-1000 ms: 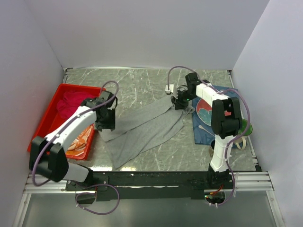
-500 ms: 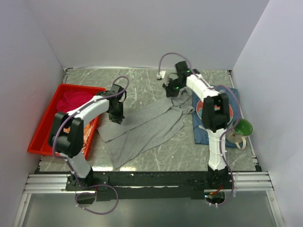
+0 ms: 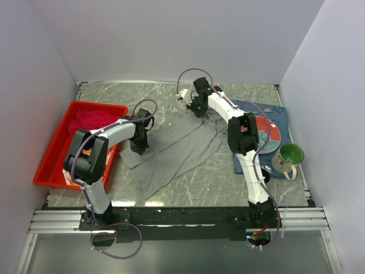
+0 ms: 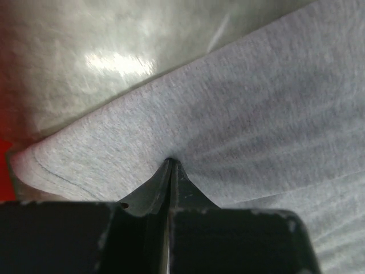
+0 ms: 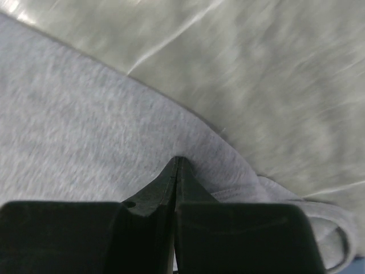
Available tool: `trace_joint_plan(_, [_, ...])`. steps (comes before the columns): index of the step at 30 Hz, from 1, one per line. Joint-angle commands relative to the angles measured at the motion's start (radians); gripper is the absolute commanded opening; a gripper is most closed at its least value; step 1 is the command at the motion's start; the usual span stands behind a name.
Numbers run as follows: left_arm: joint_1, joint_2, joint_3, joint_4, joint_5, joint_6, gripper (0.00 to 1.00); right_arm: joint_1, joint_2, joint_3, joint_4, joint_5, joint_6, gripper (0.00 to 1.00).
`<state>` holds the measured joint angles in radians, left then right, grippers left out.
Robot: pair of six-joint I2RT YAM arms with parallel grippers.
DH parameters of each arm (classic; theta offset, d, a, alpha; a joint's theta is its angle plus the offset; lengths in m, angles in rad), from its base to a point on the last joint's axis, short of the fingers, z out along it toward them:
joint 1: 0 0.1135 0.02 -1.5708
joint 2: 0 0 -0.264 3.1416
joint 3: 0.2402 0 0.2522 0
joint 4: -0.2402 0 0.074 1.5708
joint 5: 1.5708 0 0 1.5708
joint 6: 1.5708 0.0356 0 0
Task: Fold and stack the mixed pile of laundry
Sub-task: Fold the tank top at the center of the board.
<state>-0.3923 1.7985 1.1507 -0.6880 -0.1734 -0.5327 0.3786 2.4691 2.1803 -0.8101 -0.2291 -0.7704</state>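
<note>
My left end effector is pinched shut on the near-left edge of the long grey jersey garment, close beside the red plastic tray where the crimson-magenta shirt lies bunched at the far end. My right end effector is likewise closed tight on the garment's far hem, fabric puckering at the fingertips. Between the two grips the garment lies spread diagonally across the grey marbled worktop, its right side close to the dark blue placemat cloth.
</note>
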Motion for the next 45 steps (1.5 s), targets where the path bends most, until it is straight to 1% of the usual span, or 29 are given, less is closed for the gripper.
trace_joint_plan(1, [0.021, 0.061, 0.052, 0.039, -0.123, -0.030, 0.06, 0.026, 0.100, 0.117, 0.139, 0.198, -0.006, 0.00])
trace_joint_plan(2, [0.024, 0.065, 0.066, 0.042, -0.123, -0.024, 0.05, 0.026, 0.105, 0.124, 0.166, 0.217, -0.019, 0.02])
trace_joint_plan(4, [0.024, 0.064, 0.116, 0.044, -0.121, -0.012, 0.06, 0.032, 0.111, 0.147, 0.233, 0.226, -0.032, 0.10])
trace_joint_plan(5, [0.024, 0.056, 0.133, 0.048, -0.111, 0.008, 0.06, 0.031, 0.110, 0.165, 0.236, 0.202, -0.032, 0.17])
trace_joint_plan(7, [0.023, 0.004, 0.170, 0.061, -0.074, 0.040, 0.08, 0.025, 0.073, 0.206, 0.223, 0.154, -0.032, 0.25])
trace_joint_plan(8, [0.021, -0.022, 0.178, 0.074, -0.028, 0.083, 0.16, 0.020, 0.045, 0.202, 0.210, 0.125, -0.029, 0.35])
trace_joint_plan(9, [0.017, -0.051, 0.184, 0.082, -0.002, 0.103, 0.22, 0.007, 0.010, 0.182, 0.206, 0.035, -0.030, 0.41])
trace_joint_plan(10, [0.007, -0.117, 0.182, 0.090, 0.021, 0.123, 0.35, -0.001, -0.080, 0.100, 0.216, -0.004, -0.033, 0.44])
trace_joint_plan(11, [0.004, -0.151, 0.172, 0.106, 0.091, 0.167, 0.42, -0.010, -0.129, 0.048, 0.209, -0.063, -0.068, 0.56])
trace_joint_plan(12, [-0.005, -0.186, 0.159, 0.111, 0.122, 0.186, 0.49, -0.035, -0.178, -0.064, 0.197, -0.176, -0.102, 0.62])
trace_joint_plan(13, [-0.005, -0.247, 0.144, 0.117, 0.164, 0.200, 0.57, -0.047, -0.268, -0.124, 0.172, -0.238, -0.175, 0.67])
trace_joint_plan(14, [-0.006, -0.275, 0.109, 0.116, 0.239, 0.218, 0.59, -0.065, -0.309, -0.178, 0.134, -0.307, -0.244, 0.73])
trace_joint_plan(15, [-0.022, -0.303, 0.089, 0.102, 0.268, 0.223, 0.60, -0.082, -0.344, -0.276, 0.067, -0.461, -0.335, 0.75])
trace_joint_plan(16, [-0.037, -0.347, 0.067, 0.088, 0.297, 0.235, 0.61, -0.131, -0.411, -0.334, -0.033, -0.528, -0.545, 0.78])
trace_joint_plan(17, [-0.057, -0.369, 0.031, 0.073, 0.296, 0.237, 0.62, -0.159, -0.444, -0.396, -0.105, -0.585, -0.670, 0.82])
trace_joint_plan(18, [-0.101, -0.384, 0.012, 0.026, 0.299, 0.235, 0.62, -0.185, -0.467, -0.492, -0.171, -0.634, -0.805, 0.83])
trace_joint_plan(19, [-0.124, -0.405, -0.003, -0.001, 0.301, 0.232, 0.62, -0.243, -0.499, -0.531, -0.225, -0.665, -1.007, 0.85])
trace_joint_plan(20, [-0.147, -0.415, -0.029, -0.022, 0.292, 0.200, 0.63, -0.262, -0.507, -0.557, -0.294, -0.656, -1.050, 0.85])
trace_joint_plan(21, [-0.187, -0.419, -0.043, -0.050, 0.287, 0.182, 0.63, -0.277, -0.506, -0.576, -0.313, -0.633, -1.066, 0.85])
trace_joint_plan(22, [-0.210, -0.430, -0.057, -0.085, 0.281, 0.162, 0.63, -0.288, -0.489, -0.577, -0.326, -0.572, -1.064, 0.84])
trace_joint_plan(23, [-0.233, -0.435, -0.089, -0.100, 0.269, 0.110, 0.63, -0.299, -0.478, -0.580, -0.305, -0.543, -1.045, 0.81])
trace_joint_plan(25, [-0.293, -0.447, -0.123, -0.111, 0.262, 0.067, 0.63, -0.299, -0.463, -0.602, -0.232, -0.477, -0.945, 0.77])
trace_joint_plan(27, [-0.344, -0.447, -0.166, -0.113, 0.247, 0.004, 0.63, -0.287, -0.455, -0.616, -0.117, -0.440, -0.870, 0.75])
trace_joint_plan(28, [-0.359, -0.436, -0.180, -0.117, 0.218, -0.027, 0.63, -0.281, -0.440, -0.607, -0.103, -0.428, -0.822, 0.74])
trace_joint_plan(31, [-0.401, -0.389, -0.221, -0.119, 0.177, -0.068, 0.64, -0.256, -0.397, -0.558, -0.092, -0.395, -0.770, 0.73])
trace_joint_plan(34, [-0.433, -0.334, -0.241, -0.120, 0.175, -0.098, 0.63, -0.227, -0.374, -0.536, -0.092, -0.357, -0.760, 0.72])
trace_joint_plan(35, [-0.442, -0.320, -0.240, -0.125, 0.137, -0.102, 0.63, -0.222, -0.374, -0.537, -0.087, -0.349, -0.761, 0.72])
trace_joint_plan(40, [-0.488, -0.265, -0.233, -0.156, 0.112, -0.133, 0.60, -0.213, -0.371, -0.548, -0.089, -0.328, -0.753, 0.69])
trace_joint_plan(45, [-0.496, -0.226, -0.240, -0.195, 0.078, -0.150, 0.49, -0.210, -0.369, -0.547, -0.107, -0.308, -0.736, 0.66])
